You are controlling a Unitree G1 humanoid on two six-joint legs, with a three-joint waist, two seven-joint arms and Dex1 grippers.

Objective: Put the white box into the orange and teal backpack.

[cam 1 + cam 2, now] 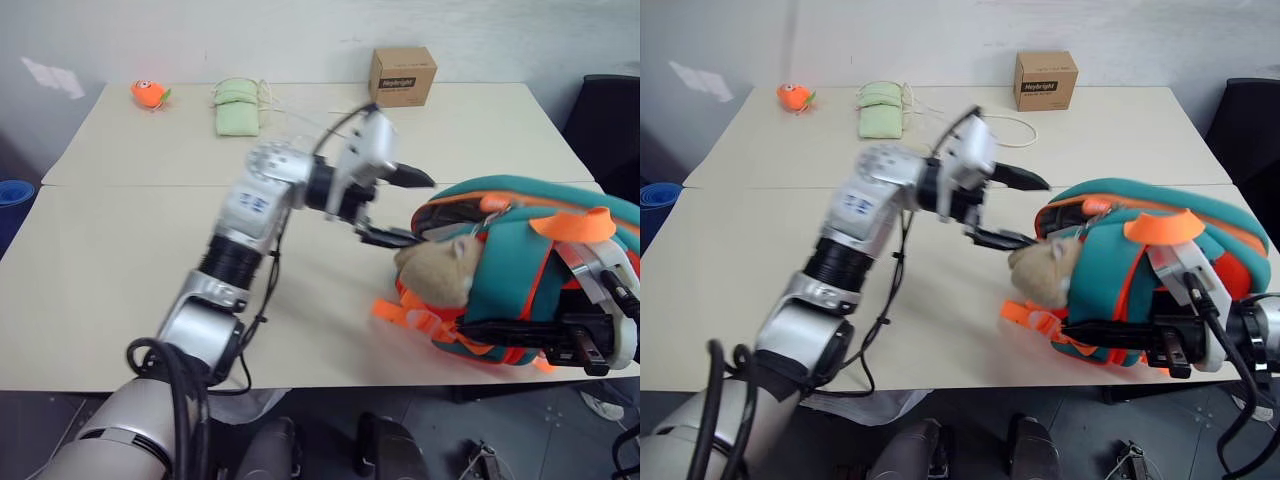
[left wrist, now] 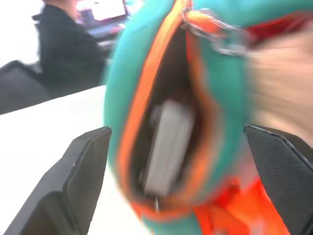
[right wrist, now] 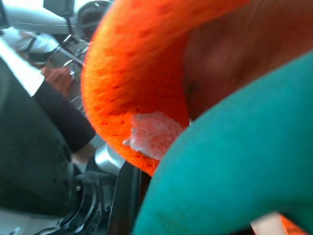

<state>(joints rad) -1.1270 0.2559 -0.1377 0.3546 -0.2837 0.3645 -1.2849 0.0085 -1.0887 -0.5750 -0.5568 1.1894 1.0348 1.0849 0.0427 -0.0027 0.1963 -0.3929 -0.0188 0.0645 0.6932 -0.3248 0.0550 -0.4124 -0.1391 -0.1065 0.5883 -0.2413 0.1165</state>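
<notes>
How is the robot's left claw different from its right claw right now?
The left gripper has its fingers spread wide open and holds nothing, right at the orange and teal backpack mouth. The right gripper is shut on the backpack's far side, gripping it. Both have black fingers.

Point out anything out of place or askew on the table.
The orange and teal backpack lies on its side at the table's near edge, mouth gaping, with the white box inside. Otherwise nothing stands out.
</notes>
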